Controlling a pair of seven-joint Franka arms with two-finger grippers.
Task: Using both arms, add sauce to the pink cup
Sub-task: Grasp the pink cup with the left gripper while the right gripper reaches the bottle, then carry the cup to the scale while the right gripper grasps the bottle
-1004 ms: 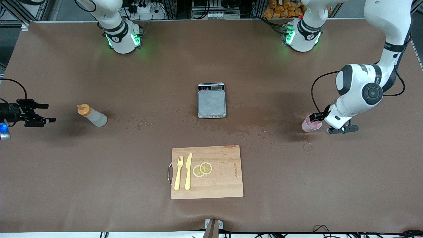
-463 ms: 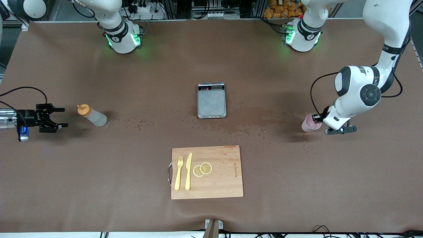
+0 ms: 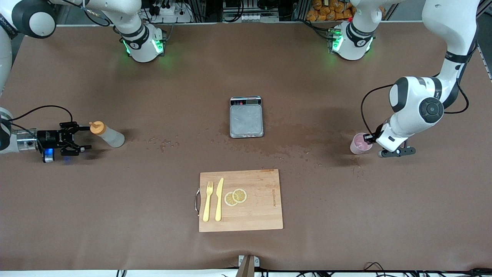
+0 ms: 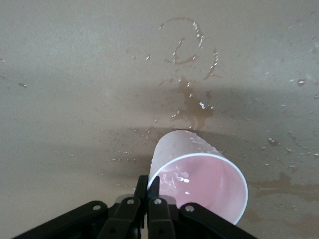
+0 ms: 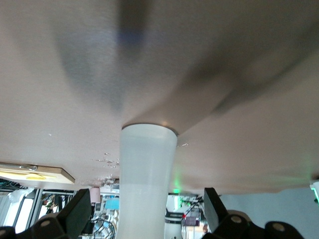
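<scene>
The sauce bottle (image 3: 109,135), whitish with an orange cap, stands on the table toward the right arm's end. My right gripper (image 3: 86,137) is low beside it and open. In the right wrist view the bottle (image 5: 147,169) lines up with the gap of the right gripper (image 5: 147,209), and neither finger touches it. The pink cup (image 3: 360,143) stands at the left arm's end of the table. My left gripper (image 3: 371,137) is shut on its rim. In the left wrist view the left gripper (image 4: 147,185) pinches the wall of the cup (image 4: 199,181), one finger inside and one outside.
A grey scale (image 3: 246,117) sits mid-table. Nearer the front camera lies a wooden cutting board (image 3: 261,207) with a fork (image 3: 208,201), a knife (image 3: 219,199) and lemon slices (image 3: 235,196). Wet spots and stains mark the brown table cover between the scale and the cup.
My right gripper has come down toward the sauce bottle, staying open. My left gripper has shut on the pink cup's rim, and the cup has shifted slightly.
</scene>
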